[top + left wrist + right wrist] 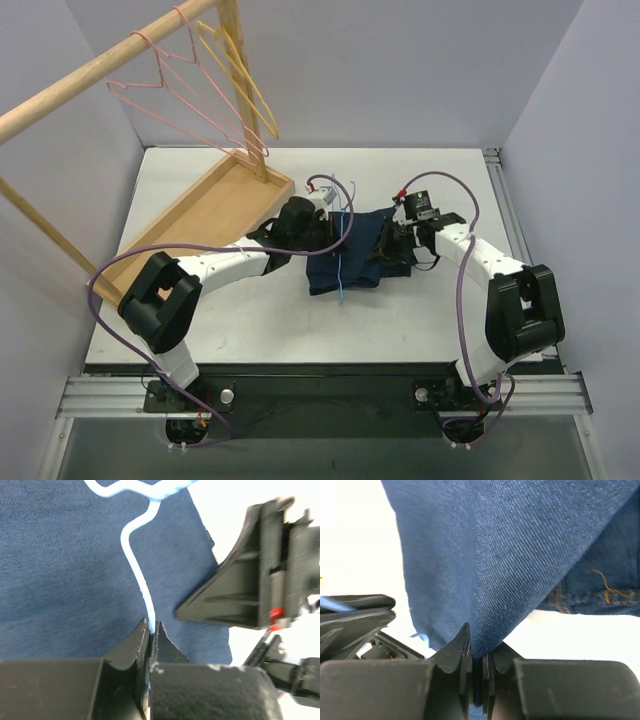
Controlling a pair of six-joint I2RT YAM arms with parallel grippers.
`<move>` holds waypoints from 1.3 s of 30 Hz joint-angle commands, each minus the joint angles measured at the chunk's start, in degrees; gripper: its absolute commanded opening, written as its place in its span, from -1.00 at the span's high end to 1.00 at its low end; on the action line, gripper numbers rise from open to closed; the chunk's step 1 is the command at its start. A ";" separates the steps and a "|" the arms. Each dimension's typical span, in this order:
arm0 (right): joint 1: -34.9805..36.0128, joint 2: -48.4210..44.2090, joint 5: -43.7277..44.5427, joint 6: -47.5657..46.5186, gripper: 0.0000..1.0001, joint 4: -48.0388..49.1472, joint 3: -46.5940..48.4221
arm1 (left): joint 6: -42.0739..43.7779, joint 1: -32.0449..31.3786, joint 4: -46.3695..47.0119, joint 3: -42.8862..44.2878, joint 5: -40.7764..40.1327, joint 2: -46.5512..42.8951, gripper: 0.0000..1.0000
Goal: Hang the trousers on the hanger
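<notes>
The dark navy trousers (352, 255) lie folded in the middle of the table. They fill the left wrist view (70, 565) and the right wrist view (495, 555). The light-blue wire hanger (343, 262) lies across them, its wire running toward the front. My left gripper (322, 232) is shut on the hanger's wire (137, 575) at the trousers' left side. My right gripper (392, 243) is shut on a fold of the denim at the trousers' right side and lifts it. Orange stitching (605, 592) shows at the right.
A wooden tray (205, 215) sits at the back left of the table. Above it a wooden rail (100, 68) carries pink hangers (185, 95) and a yellow hanger (240, 70). Grey walls close in both sides. The right gripper's body (250, 575) shows in the left wrist view.
</notes>
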 commanded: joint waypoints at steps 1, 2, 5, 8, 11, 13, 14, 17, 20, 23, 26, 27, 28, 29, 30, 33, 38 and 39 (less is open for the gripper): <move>-0.56 -2.50 1.54 -7.10 1.00 -5.95 10.59 | 7.56 -0.01 -1.75 -0.25 -5.79 -5.48 1.00; -0.91 -2.76 1.46 -8.06 1.00 -6.57 12.00 | 7.82 -0.01 -1.93 -0.51 -5.89 -5.57 1.00; -2.84 -1.63 -0.55 -10.97 1.00 -9.21 18.85 | 7.30 0.08 -1.67 -1.30 -5.54 -5.75 1.00; -5.56 1.36 -3.19 -12.55 1.00 -11.24 23.26 | 7.30 0.52 -1.84 -1.30 -6.06 -5.83 1.00; -8.11 4.26 -4.87 -13.00 1.00 -11.77 24.32 | 7.12 0.96 -1.93 -1.74 -6.77 -6.36 1.00; -9.52 6.19 -5.49 -13.35 1.00 -11.94 24.14 | 6.95 1.22 -1.85 -2.18 -7.21 -6.97 1.00; -9.87 6.81 -5.49 -13.87 1.00 -12.03 23.97 | 6.94 1.40 -1.85 -2.44 -7.47 -7.15 1.00; -10.84 8.39 -5.66 -14.14 1.00 -12.73 23.35 | 6.24 1.66 -1.14 -2.97 -8.09 -8.03 1.00; -11.19 8.05 -4.17 -14.84 1.00 -12.91 22.04 | 5.98 1.75 -0.44 -2.36 -8.70 -8.12 1.00; -11.63 7.78 -2.41 -15.89 1.00 -13.43 21.77 | 5.98 1.84 -0.44 -1.39 -8.70 -7.42 1.00; -12.25 8.66 1.27 -18.00 1.00 -16.24 23.52 | 6.15 1.84 -0.35 -0.95 -8.79 -7.24 1.00; -12.25 8.92 2.67 -18.79 1.00 -17.29 24.83 | 6.41 1.84 -0.26 -0.95 -8.96 -7.24 1.00; -12.34 9.01 4.43 -19.67 1.00 -19.13 25.28 | 6.85 1.84 -0.35 -0.86 -9.84 -7.68 1.00; -12.51 9.27 6.88 -20.02 1.00 -19.67 25.46 | 7.90 1.23 -0.09 -1.04 -10.19 -8.03 1.00; -12.69 9.27 8.12 -20.20 1.00 -20.46 25.63 | 8.26 0.96 0.43 -1.04 -10.46 -8.73 1.00; -13.12 10.33 11.21 -20.29 0.40 -22.65 26.16 | 8.96 -0.09 0.44 -0.51 -9.67 -9.26 1.00; -13.83 10.33 14.11 -19.50 -1.00 -24.07 26.34 | 9.31 -0.97 0.79 -0.16 -6.95 -10.84 1.00; -13.92 10.07 14.64 -19.50 -1.00 -24.16 26.25 | 9.40 -1.32 0.53 0.19 -5.90 -11.54 1.00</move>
